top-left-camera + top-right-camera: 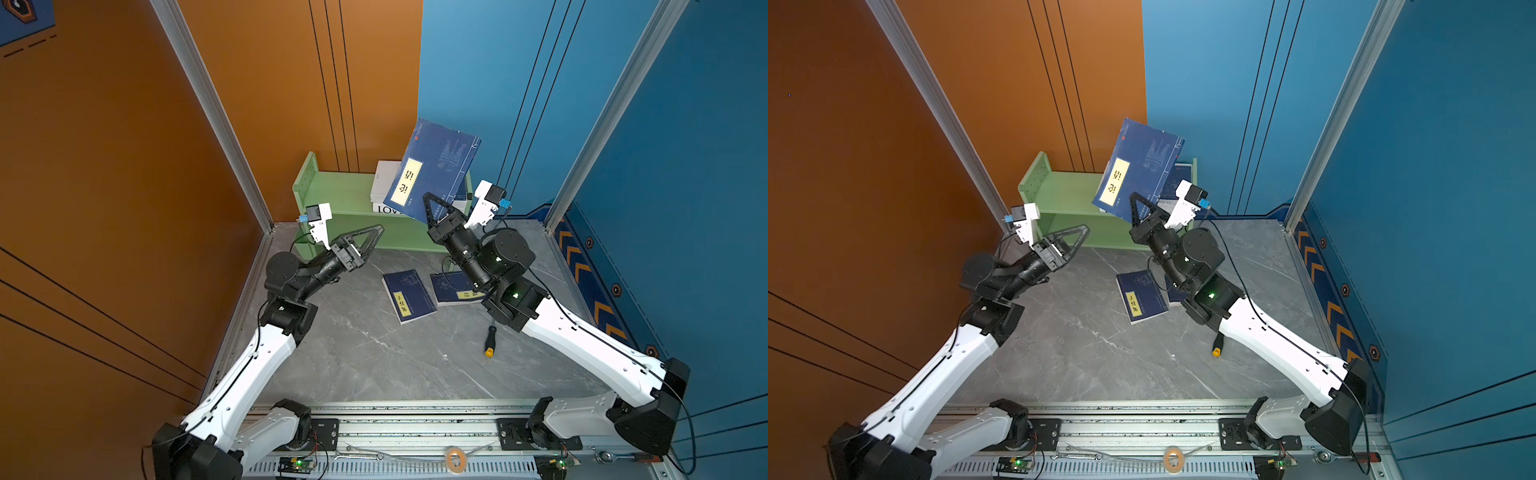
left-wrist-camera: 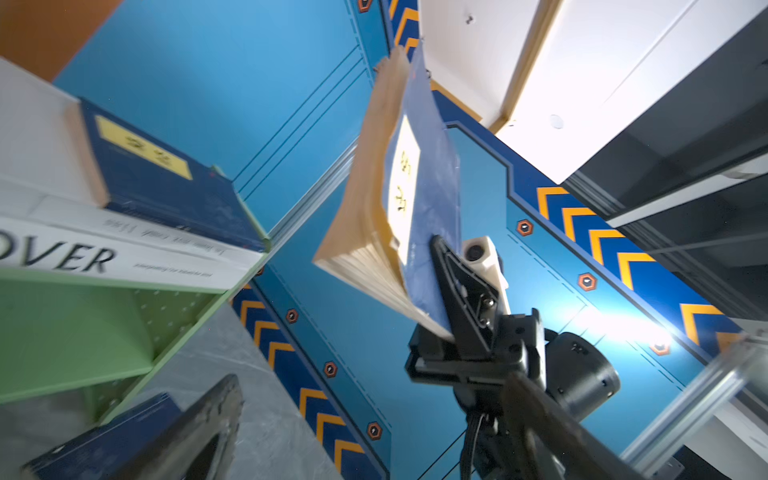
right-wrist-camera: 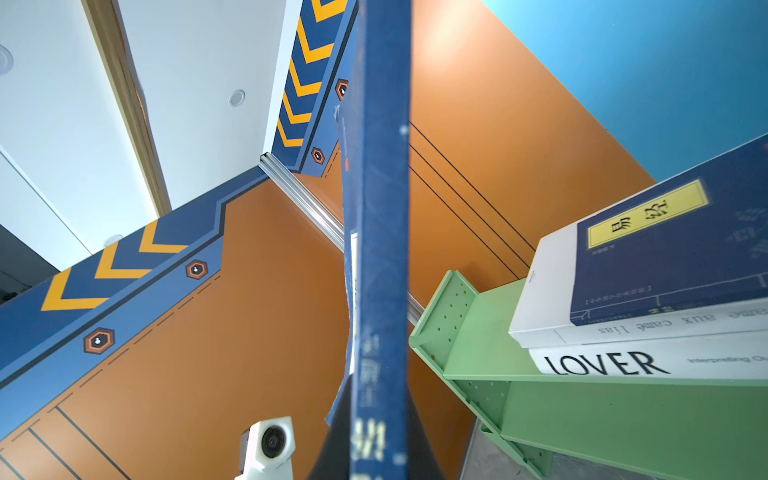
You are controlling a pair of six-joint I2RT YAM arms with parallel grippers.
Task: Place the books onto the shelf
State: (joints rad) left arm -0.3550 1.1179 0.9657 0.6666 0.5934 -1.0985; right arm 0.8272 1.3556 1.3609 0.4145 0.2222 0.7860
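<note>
Top views: right gripper (image 1: 434, 210) clamped on lower corner of held book (image 1: 436, 166), tilted, raised near right end of green shelf (image 1: 332, 195). Shelf's left half bare. Left gripper (image 1: 370, 243) jaws apart, empty, before shelf front. Two loose books (image 1: 408, 296) flat on table (image 1: 374, 353), screwdriver (image 1: 490, 340) beside right arm.

Left wrist: clear gap between held book (image 2: 428, 199) and stack. White book (image 2: 124, 257) spine shows "OVER".

Right wrist: held book's spine print blurred. Stack reads "LOVER", "aux camélias". Stacked blue book (image 3: 665, 257) on top, yellow label.
</note>
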